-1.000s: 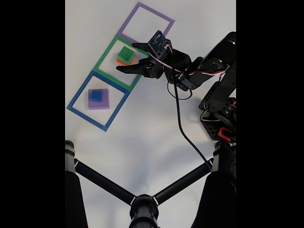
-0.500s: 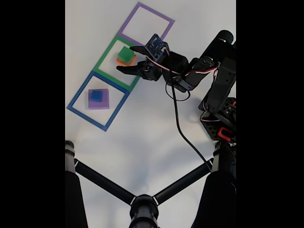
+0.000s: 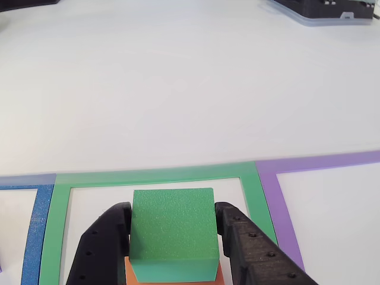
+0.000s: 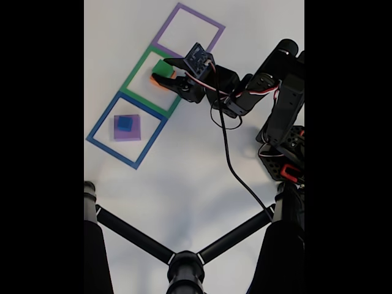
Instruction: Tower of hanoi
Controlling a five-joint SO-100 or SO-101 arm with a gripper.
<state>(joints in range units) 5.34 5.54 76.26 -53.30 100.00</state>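
Gripper: jaws astride green block atop orange block, not clearly clamped; squeeze squarely, lift straight, leaving orange

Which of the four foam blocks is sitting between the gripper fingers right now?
The green block, stacked on the orange block inside the green tape square. The gripper brackets its two sides. The blue block and purple block sit stacked, blue on purple, in the blue square.
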